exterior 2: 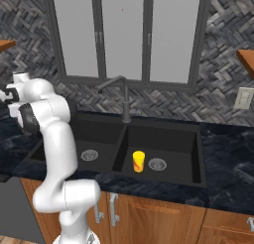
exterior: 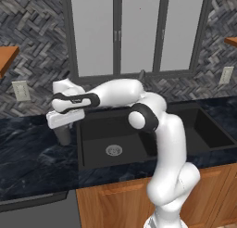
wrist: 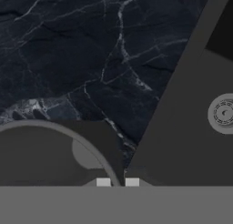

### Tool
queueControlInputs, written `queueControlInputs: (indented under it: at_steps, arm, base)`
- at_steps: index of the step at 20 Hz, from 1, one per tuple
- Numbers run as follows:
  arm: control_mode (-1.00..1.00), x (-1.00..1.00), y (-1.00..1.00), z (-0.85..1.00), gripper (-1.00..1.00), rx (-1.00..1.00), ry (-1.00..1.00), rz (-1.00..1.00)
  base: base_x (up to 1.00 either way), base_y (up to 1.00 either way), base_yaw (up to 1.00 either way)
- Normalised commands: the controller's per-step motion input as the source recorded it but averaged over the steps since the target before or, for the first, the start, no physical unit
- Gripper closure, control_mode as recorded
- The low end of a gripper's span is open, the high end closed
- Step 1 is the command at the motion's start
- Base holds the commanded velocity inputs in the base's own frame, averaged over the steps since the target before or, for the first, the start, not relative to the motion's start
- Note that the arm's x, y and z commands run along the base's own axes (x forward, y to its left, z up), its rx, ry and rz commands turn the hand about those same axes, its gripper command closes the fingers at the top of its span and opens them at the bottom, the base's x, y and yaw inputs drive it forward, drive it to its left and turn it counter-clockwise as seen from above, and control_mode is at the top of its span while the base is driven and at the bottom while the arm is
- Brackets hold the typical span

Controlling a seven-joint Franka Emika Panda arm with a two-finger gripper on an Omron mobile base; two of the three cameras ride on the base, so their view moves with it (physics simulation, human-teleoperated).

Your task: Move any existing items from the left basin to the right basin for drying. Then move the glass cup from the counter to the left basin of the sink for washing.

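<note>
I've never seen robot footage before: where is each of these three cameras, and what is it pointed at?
Left base view: behind the arm's left, looking down at the sink; arm reaches left to the cup on the counter.
Right base view: behind its right; both basins, the yellow chunk in the right basin.
Hand view: on the hand, looking down the gripper, shut on the cup's rim.
Shared: sink, counter.

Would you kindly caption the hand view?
Gripper shut on the cup rim, on the counter beside the sink.

one glass cup (exterior: pixel 64 135), one yellow chunk (exterior 2: pixel 138 161)
</note>
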Motion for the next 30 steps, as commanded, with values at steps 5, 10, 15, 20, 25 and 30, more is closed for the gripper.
queueControlInputs:
  at_steps: [5,10,15,20,25,30]
  arm:
    - [-1.00,-0.01,-0.56,0.28,1.00,0.00,0.00,-0.07]
    - [-1.00,0.00,-0.68,0.08,1.00,0.00,0.00,-0.09]
    - [-1.00,0.00,-0.69,0.00,1.00,0.00,0.00,-0.10]
    - [-1.00,0.00,-0.63,-0.01,1.00,0.00,0.00,-0.10]
    - [-1.00,0.00,-0.42,-0.16,1.00,0.00,0.00,-0.11]
    - [-1.00,0.00,-0.30,-0.25,1.00,0.00,0.02,-0.11]
  base:
    - [0.00,0.00,0.00]
    - [0.00,0.00,0.00]
    - [0.00,0.00,0.00]
    - [0.00,0.00,0.00]
    - [0.00,0.00,0.00]
    - [0.00,0.00,0.00]
